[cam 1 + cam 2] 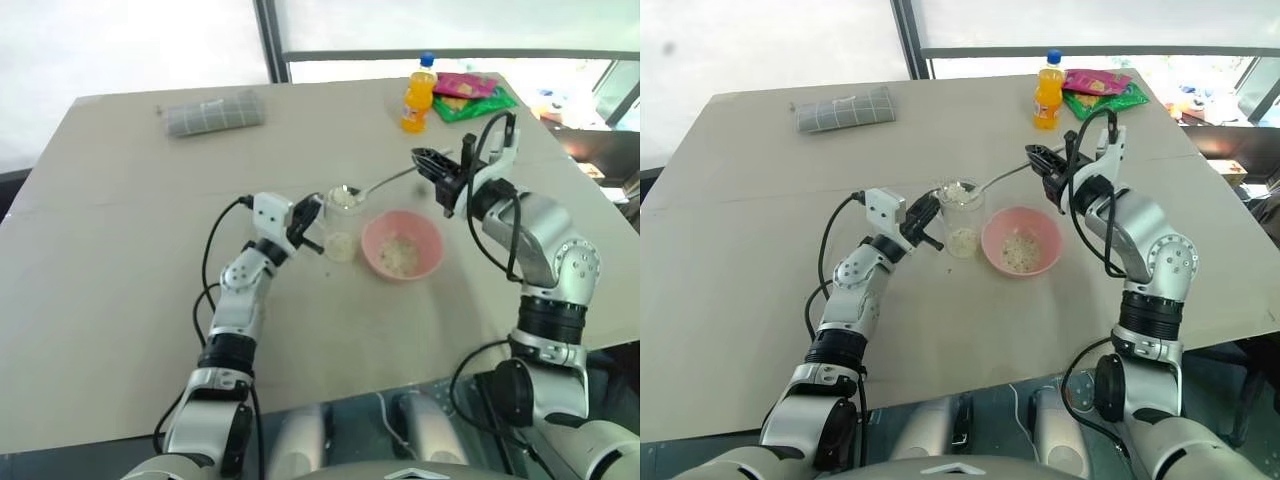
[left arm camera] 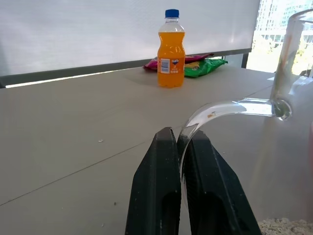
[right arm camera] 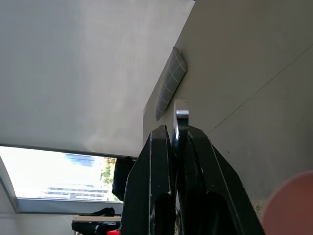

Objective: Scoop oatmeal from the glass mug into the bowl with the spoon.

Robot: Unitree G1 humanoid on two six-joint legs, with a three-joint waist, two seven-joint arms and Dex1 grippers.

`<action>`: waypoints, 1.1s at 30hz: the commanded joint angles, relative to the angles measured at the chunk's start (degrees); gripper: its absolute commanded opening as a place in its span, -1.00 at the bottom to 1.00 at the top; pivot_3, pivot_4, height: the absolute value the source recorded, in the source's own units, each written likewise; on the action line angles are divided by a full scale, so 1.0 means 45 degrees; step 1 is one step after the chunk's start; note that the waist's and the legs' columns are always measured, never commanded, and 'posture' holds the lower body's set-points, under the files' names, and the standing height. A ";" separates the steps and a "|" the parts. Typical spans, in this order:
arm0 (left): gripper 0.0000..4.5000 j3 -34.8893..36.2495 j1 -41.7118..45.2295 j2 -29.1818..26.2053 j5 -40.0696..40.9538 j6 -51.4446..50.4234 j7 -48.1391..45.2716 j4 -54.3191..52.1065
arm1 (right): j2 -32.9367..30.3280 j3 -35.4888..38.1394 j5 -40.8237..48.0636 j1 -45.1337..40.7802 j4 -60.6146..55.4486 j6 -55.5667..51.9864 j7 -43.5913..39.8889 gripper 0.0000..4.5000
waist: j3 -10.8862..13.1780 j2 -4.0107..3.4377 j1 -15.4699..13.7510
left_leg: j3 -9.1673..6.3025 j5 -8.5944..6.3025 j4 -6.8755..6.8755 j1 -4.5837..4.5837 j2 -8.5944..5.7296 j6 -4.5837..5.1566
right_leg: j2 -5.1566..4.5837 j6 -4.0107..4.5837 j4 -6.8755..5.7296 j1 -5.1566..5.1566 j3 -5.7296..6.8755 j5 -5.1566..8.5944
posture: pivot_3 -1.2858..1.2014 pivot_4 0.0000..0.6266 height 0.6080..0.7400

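Scooping step: left pincer [image 1: 923, 222] grips the glass mug [image 1: 961, 218] handle; right pincer [image 1: 1048, 160] grips the spoon [image 1: 985, 183], loaded at the rim. Next, carry it level to the bowl [image 1: 1021, 241].

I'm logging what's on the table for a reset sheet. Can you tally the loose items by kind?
Glass mug: 1
Pink bowl: 1
Spoon: 1
Orange drink bottle: 1
Snack packets: 2
Rolled grey cloth: 1
Total: 7
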State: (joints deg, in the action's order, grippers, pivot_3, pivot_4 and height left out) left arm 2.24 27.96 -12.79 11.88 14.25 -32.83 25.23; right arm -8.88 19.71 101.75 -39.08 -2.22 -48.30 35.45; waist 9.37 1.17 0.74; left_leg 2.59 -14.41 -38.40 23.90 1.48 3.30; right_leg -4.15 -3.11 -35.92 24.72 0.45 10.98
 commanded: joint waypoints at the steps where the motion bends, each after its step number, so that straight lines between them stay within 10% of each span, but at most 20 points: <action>1: -0.97 -0.0128 -0.0048 -0.0022 -0.0213 0.0041 -0.0102 0.0222 | -0.0471 0.0097 0.0567 -0.0149 -0.0618 0.0336 -0.0419 -1.00 | 0.0000 0.0000 -0.0002 | -0.0001 0.0000 0.0000 -0.0001 0.0001 0.0000 | 0.0000 0.0000 -0.0001 0.0000 0.0000 0.0000 | 0.03 -0.52 1.00; 20: -0.97 0.0636 -0.0006 -0.0889 0.0015 0.0389 -0.0027 0.1043 | -0.3371 0.0060 0.2431 0.1496 -0.1912 0.0806 -0.0414 -1.00 | -0.0003 0.0000 0.0068 | 0.0010 -0.0001 0.0001 -0.0033 0.0041 0.0001 | 0.0025 0.0002 -0.0007 -0.0002 -0.0028 0.0000 | 0.03 -0.52 1.00; 33: -0.97 0.1269 -0.0574 -0.0999 0.0458 0.0019 0.0499 0.0059 | -0.5884 -0.2562 -0.4122 0.0713 -0.2318 -0.0575 -0.4953 -1.00 | -0.0001 -0.0003 0.0070 | 0.0033 -0.0001 0.0001 -0.0029 0.0044 0.0001 | 0.0025 0.0002 -0.0003 0.0009 -0.0045 -0.0001 | 0.03 -0.52 1.00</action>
State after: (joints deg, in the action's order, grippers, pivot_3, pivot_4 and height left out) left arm 6.77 26.58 -16.22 14.40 15.17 -31.22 26.47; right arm -33.96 8.63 86.66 -33.54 -9.10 -50.58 16.73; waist 9.37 1.15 1.06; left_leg 2.73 -14.41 -38.40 23.78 1.68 3.30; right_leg -4.04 -3.10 -35.93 24.77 0.25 10.98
